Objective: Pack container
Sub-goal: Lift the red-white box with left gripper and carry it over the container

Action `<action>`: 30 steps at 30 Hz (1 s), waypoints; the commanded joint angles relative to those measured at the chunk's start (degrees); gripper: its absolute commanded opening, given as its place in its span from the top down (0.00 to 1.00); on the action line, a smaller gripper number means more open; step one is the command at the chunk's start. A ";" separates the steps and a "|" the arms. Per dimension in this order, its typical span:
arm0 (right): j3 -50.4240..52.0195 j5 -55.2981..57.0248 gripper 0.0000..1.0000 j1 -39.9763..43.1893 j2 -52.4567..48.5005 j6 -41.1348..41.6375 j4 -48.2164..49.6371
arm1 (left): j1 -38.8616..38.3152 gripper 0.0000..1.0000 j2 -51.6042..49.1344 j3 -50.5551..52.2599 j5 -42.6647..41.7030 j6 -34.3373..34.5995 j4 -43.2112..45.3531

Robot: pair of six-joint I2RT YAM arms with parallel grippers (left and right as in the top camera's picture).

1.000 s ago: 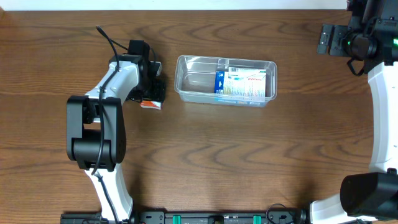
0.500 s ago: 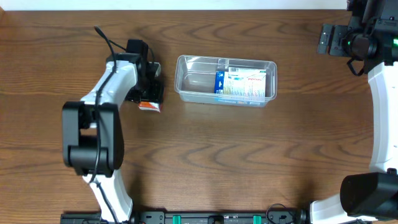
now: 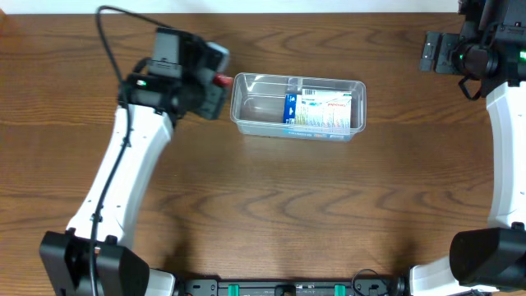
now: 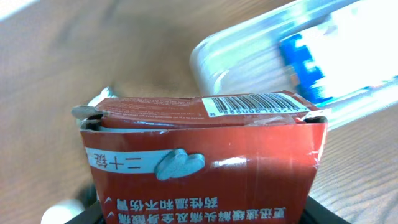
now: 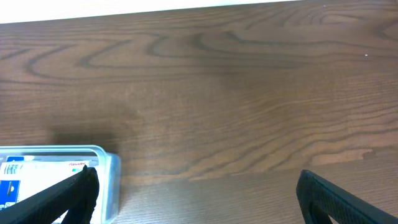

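Overhead: the left end effector [image 3: 215, 80] hangs just beside the left short end of the container [image 3: 261, 107], which lies on the bench [image 3: 288, 205] toward its far side. A sliver of the red box [image 3: 222, 80] shows in the grip. A blue-and-white box [image 3: 322, 111] fills the container's right part, and the left part looks free. The right end effector [image 3: 444, 51] sits well apart, near the far right corner.

Left wrist: the red box fills the frame, clamped between jaws closed partway onto it, with the container beyond. To do this step well, I judge the box should travel over the rim, centre above the free left part, and go down level before release, so it snags neither the rim nor the other box.

Right wrist: its fingers [image 5: 68, 194] stand spread wide with nothing between them. A corner of the container shows at lower left.
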State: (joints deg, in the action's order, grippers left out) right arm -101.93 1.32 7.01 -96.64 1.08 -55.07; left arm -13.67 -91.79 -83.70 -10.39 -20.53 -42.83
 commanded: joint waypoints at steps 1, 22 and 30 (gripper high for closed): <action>-0.26 0.37 0.01 0.22 -0.11 0.79 -0.04 | -4.92 0.39 -0.66 -0.85 -0.87 -7.15 2.43; -0.26 0.37 0.01 0.22 -0.11 0.81 -0.04 | -18.32 0.48 -5.42 -0.85 5.07 -4.46 13.77; -0.26 0.37 0.01 0.22 -0.11 0.81 -0.04 | -20.94 0.47 -9.09 -0.85 4.81 -7.93 20.48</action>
State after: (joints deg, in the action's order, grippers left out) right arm -101.93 1.32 7.01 -96.64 1.08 -55.07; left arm -33.23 -98.10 -83.70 -5.76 -26.11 -23.53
